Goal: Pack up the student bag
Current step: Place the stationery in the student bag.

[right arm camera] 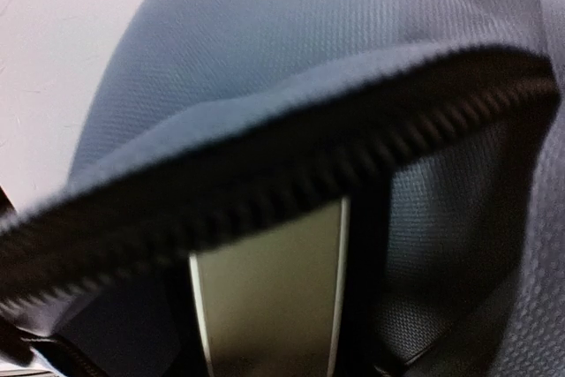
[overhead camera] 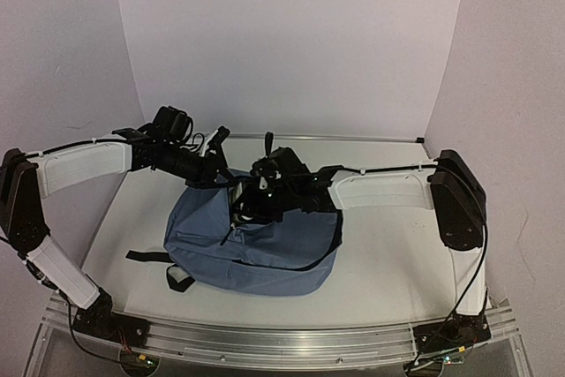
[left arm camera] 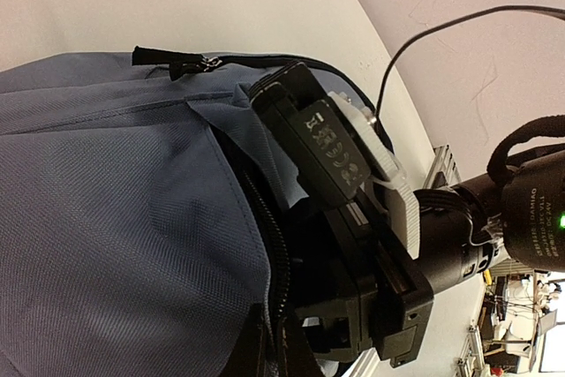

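The slate-blue student bag [overhead camera: 265, 249] lies in the middle of the table with its open top facing away from the arm bases. My left gripper [overhead camera: 221, 181] is at the top left of the opening. In the left wrist view it [left arm camera: 269, 352] is shut on the bag's zip edge [left arm camera: 278, 245] and holds it up. My right gripper [overhead camera: 252, 205] reaches into the opening. In the right wrist view a flat tan book with white edges [right arm camera: 265, 297] sits between its dark jaws, below the zip edge [right arm camera: 291, 156], with the grey lining [right arm camera: 441, 245] beside it.
Black straps [overhead camera: 154, 258] trail from the bag's left side toward the near edge. The right arm's wrist body [left arm camera: 327, 147] crowds the opening next to my left gripper. White walls stand at the back and on both sides.
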### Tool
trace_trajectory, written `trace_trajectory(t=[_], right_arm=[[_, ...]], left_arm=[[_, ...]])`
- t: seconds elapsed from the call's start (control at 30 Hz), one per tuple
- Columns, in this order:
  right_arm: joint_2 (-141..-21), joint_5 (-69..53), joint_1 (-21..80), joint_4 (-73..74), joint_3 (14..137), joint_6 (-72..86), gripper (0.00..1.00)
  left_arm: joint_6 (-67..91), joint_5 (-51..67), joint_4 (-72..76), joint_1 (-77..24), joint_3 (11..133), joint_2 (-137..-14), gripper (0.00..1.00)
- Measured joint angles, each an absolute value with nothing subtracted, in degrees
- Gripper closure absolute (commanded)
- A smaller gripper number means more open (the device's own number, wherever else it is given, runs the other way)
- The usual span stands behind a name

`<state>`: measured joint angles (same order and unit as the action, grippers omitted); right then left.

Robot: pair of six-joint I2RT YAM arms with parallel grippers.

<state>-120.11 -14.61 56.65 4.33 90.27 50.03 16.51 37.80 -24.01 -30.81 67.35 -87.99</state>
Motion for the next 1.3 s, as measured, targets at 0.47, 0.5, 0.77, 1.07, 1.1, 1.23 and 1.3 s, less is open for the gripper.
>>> trace_trajectory(t=[0.47,0.5,0.77,1.07,1.1,1.23,1.3], right_arm=[[-113.95,-7.79,56.84,4.82,85.51,48.02,0.49],[-113.49,-7.66,56.94,5.03,85.23,48.02,0.5],[-113.21,-8.05,57.79,5.71,85.11,48.27,0.62],[-117.42,-10.67,58.17,3.3,86.04,49.51,0.75],[-117.93,-11.16,58.17,2.71,86.04,49.82,0.76],[-119.3,-12.6,58.14,-0.64,86.14,50.78,0.8],[-119.9,-12.88,58.14,-1.48,86.54,51.06,0.81]], left_arm=[[16.49,37.78,-24.04,-30.81,67.35,-87.99,1.0],[16.49,37.79,-24.05,-30.81,67.35,-87.99,1.0],[16.49,37.8,-24.05,-30.81,67.35,-87.99,1.0],[16.49,37.8,-24.04,-30.81,67.35,-87.99,1.0],[16.49,37.8,-24.08,-30.81,67.35,-87.99,1.0],[16.49,37.78,-24.16,-30.79,67.35,-87.99,1.0],[16.49,37.77,-24.16,-30.71,67.35,-87.99,1.0]])
